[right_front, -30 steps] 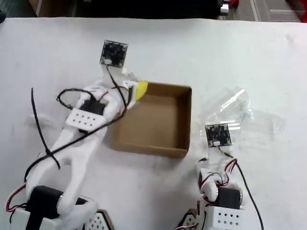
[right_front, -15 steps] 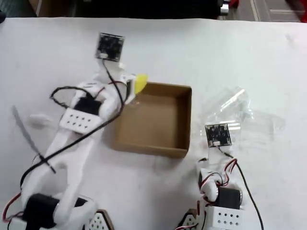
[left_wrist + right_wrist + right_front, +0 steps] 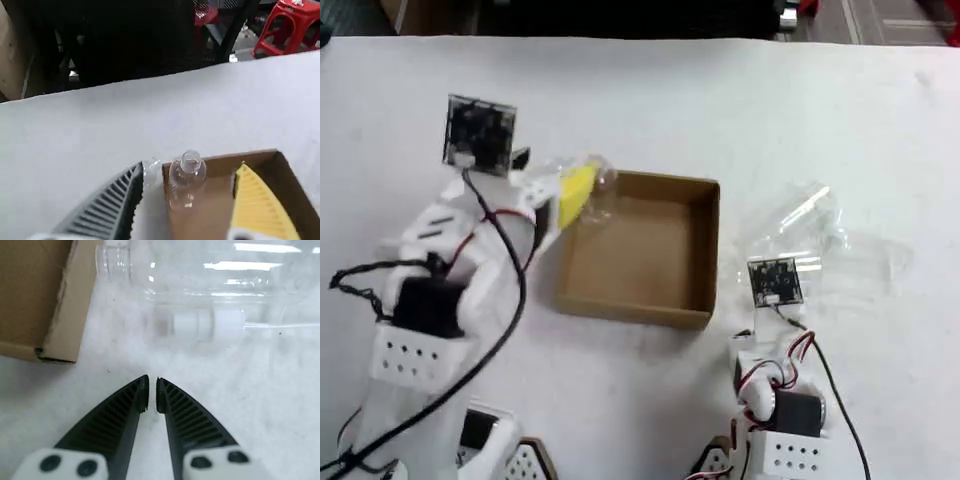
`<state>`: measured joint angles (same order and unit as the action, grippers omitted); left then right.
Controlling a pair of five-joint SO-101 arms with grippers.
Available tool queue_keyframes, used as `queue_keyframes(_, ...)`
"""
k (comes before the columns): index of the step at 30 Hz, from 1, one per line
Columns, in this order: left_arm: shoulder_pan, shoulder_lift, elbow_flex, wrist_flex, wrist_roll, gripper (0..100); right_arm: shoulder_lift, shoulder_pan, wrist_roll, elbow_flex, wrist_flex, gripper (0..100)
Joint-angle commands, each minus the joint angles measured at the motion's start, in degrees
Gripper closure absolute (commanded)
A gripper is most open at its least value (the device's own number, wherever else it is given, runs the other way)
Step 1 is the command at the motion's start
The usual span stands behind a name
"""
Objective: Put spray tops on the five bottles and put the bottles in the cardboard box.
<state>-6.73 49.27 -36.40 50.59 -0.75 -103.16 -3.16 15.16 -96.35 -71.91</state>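
Observation:
The cardboard box (image 3: 712, 250) sits mid-table. My left gripper (image 3: 582, 190), with one yellow finger (image 3: 257, 200) and one grey one, hangs over the box's far left corner (image 3: 220, 161). Its jaws stand apart with a clear bottle (image 3: 186, 175) free beyond them, rounded end pointing away. To the right of the box lies a heap of clear bottles (image 3: 820, 225). My right gripper (image 3: 152, 395) rests shut just above the table, nothing in it. Beyond its tips lie a white spray top (image 3: 200, 325) and an open-necked bottle (image 3: 116, 260).
The table edge and a dark room run along the back (image 3: 150, 75), with a red stool (image 3: 295, 25) beyond. A box corner (image 3: 50, 352) lies close beside my right gripper. Bare white tabletop (image 3: 820, 110) lies behind the box and the bottles.
My left arm has risen and swung left, and the clear bottle now shows at its tip over the box corner. The right arm has not moved.

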Motion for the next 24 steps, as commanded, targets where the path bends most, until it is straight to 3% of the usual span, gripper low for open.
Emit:
queue_keyframes(1, 3.56, 3.12, 1.76, 7.91, 7.03, 73, 0.04, -0.66, 0.62, -0.53, -0.31, 98.2)
queue_keyframes(5, 8.75, 0.75, 1.23, 12.13, 10.02, 73, 0.04, -0.66, 0.62, -0.53, -0.31, 98.2)
queue_keyframes(10, 8.22, -7.52, -0.35, 12.13, 9.58, 73, 0.04, -0.66, 0.62, -0.53, -0.31, 98.2)
queue_keyframes(16, 4.53, -21.85, 4.75, 15.12, 3.6, 73, 0.04, -0.66, 0.62, -0.53, -0.31, 98.2)
queue_keyframes(24, 5.14, -44.26, 14.33, 18.2, -2.29, 73, 0.04, -0.66, 0.62, -0.53, -0.31, 98.2)
